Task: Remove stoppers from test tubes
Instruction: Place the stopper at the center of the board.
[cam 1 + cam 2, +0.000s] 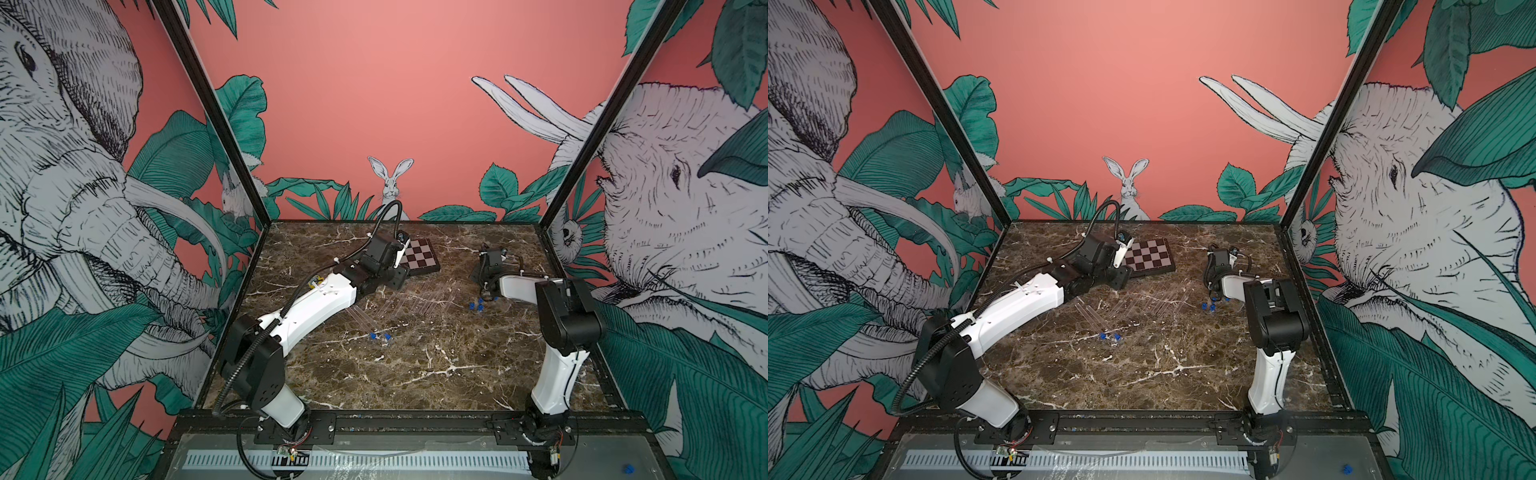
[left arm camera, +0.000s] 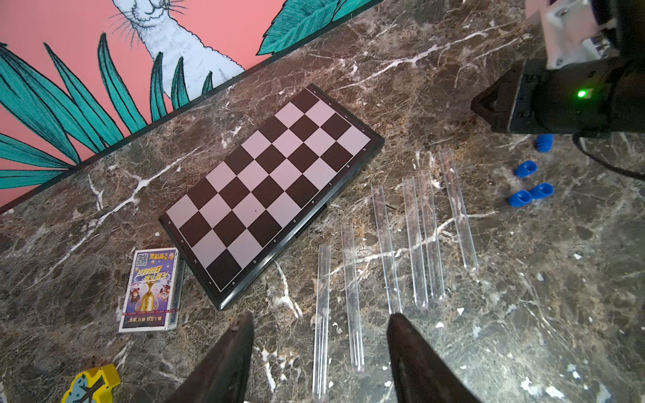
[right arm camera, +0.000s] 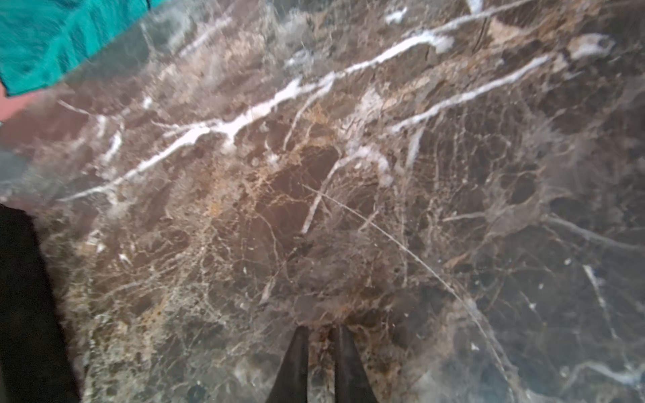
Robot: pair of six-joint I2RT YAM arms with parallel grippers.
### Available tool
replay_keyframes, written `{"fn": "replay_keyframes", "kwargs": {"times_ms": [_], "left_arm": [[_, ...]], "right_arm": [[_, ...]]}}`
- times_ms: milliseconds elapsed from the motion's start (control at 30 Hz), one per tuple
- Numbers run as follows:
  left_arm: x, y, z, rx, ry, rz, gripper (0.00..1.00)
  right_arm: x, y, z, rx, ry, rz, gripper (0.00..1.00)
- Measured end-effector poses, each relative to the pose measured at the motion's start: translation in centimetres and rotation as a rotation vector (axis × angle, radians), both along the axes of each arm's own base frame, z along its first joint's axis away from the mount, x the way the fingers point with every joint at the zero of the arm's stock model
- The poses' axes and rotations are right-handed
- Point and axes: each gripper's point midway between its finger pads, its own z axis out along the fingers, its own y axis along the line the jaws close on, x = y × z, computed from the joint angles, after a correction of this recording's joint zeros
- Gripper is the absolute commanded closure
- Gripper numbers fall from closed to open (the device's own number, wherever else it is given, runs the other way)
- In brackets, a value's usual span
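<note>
Marble table [image 1: 415, 374], left tool [image 2: 319, 324] spread above uncapped test tubes [image 2: 415, 240].

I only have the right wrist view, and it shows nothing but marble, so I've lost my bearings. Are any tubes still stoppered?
Observer: Yes. In both top views, two test tubes by the left arm carry blue stoppers.
Operator: Where are the pulled ones?
Observer: Four loose stoppers lie on the marble beside your right arm.
Operator: And the left gripper?
Observer: The left gripper is open, over six uncapped tubes.
</note>
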Motion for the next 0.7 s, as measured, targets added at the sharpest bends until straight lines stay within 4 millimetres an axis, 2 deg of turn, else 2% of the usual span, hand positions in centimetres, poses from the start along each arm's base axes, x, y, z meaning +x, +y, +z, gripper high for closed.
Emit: {"fn": "replay_keyframes", "kwargs": {"times_ms": [133, 500, 700], "left_arm": [[-0.11, 0.16, 0.42, -0.004, -0.009, 0.002, 0.36], [-0.10, 0.24, 0.38, 0.001, -0.011, 0.002, 0.36], [-0.06, 0.32, 0.41, 0.005, -0.015, 0.005, 0.35]], "right_arm": [[-0.11, 0.02, -0.54, -0.016, 0.024, 0.001, 0.94], [0.33, 0.45, -0.56, -0.038, 0.053, 0.005, 0.81], [0.30, 0.60, -0.52, -0.040, 0.061, 0.008, 0.78]]}}
